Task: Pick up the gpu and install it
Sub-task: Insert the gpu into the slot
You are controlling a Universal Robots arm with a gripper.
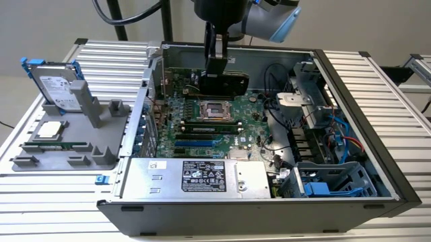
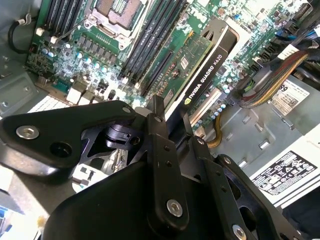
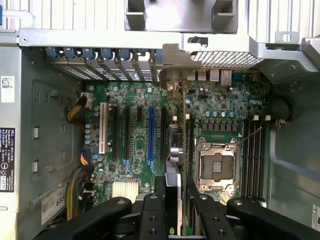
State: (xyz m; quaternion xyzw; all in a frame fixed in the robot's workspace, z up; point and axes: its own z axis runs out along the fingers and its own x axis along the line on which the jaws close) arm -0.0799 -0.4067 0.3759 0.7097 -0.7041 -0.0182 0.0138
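My gripper (image 1: 217, 66) is shut on the gpu (image 1: 227, 83), a flat card with a black shroud, held on edge inside the open computer case (image 1: 364, 91). The card hangs over the green motherboard (image 1: 202, 132), just on the near side of the CPU socket (image 1: 215, 108). In the second wrist view the gpu (image 2: 209, 64) runs out from between the fingers (image 2: 159, 120), black shroud on one side and green board on the other. In the first wrist view the gpu (image 3: 172, 167) shows edge-on between the expansion slots and the socket, its silver bracket (image 3: 175, 62) near the case's rear slot openings.
A grey holder (image 1: 67, 146) on the exterior view's left carries a hard drive in a blue frame (image 1: 57, 88) and a CPU chip (image 1: 50, 130). The power supply (image 1: 195, 176) fills the case's near side. Cables (image 1: 340, 138) and a drive cage (image 1: 336, 179) crowd the exterior view's right.
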